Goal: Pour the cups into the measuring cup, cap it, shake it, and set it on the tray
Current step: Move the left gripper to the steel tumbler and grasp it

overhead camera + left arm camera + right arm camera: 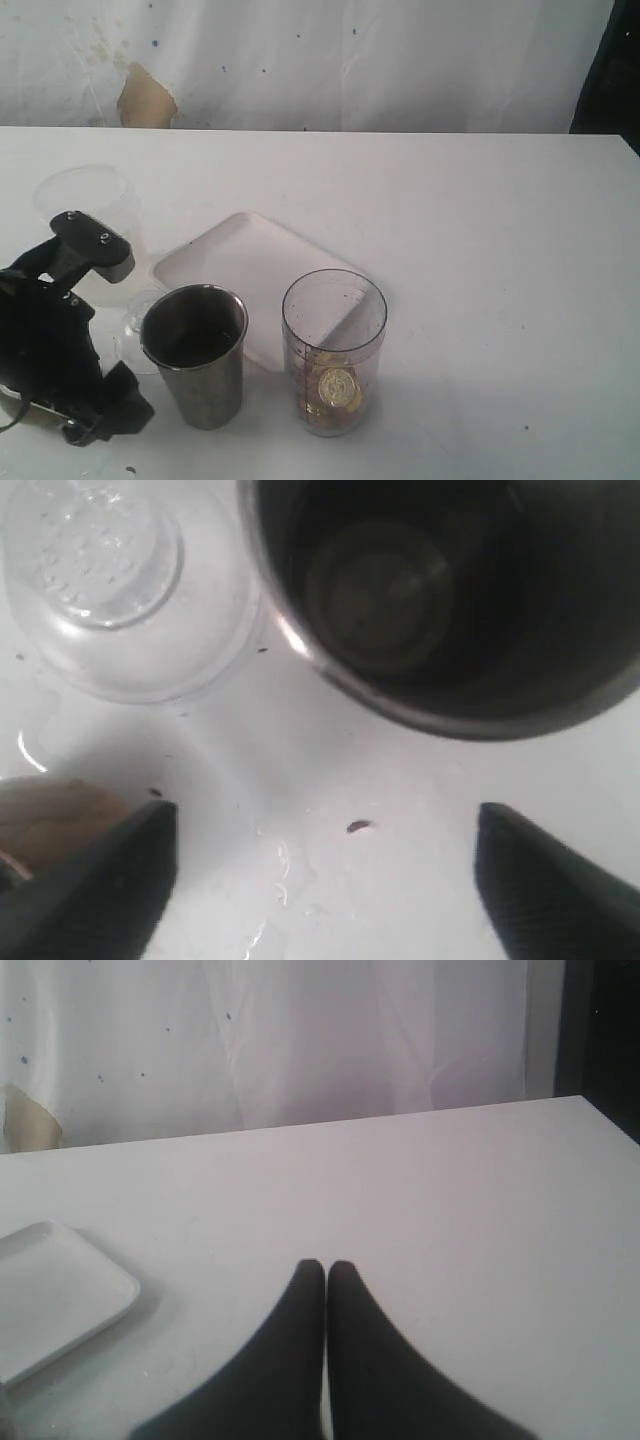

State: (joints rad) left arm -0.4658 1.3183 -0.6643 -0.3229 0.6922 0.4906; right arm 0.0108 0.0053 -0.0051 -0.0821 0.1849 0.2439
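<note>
- The left gripper [327, 815] is standing wide open above the table [480, 250], its two dark fingers [95, 885] far apart and nothing but bare white surface lying between them.
- The steel tumbler [450, 600] is standing upright just ahead of that gripper's fingertips. It is clear of both fingers, and its dark inside is facing the wrist camera.
- A clear round plastic piece [105, 575] is lying on the table beside the tumbler, also ahead of the open fingers and not touching them.
- A brownish shape [45, 820] is showing close behind one finger. It is too blurred to say what it is.
- In the exterior view the left arm [50, 350] is hanging right beside the tumbler [195, 355], with the frosted jar [90, 205] standing beyond the arm.
- The measuring cup [333, 350] is standing upright and uncapped on the far side of the tumbler from the left gripper, with gold discs [338, 390] lying in its bottom.
- The tray [240, 262] is lying flat beyond the tumbler and the measuring cup. I cannot tell whether the cup is touching its edge.
- The right gripper [325, 1272] is hovering over bare table with its fingertips pressed together, holding nothing. The tray's corner [55, 1295] is lying off to one side, well apart from it.
</note>
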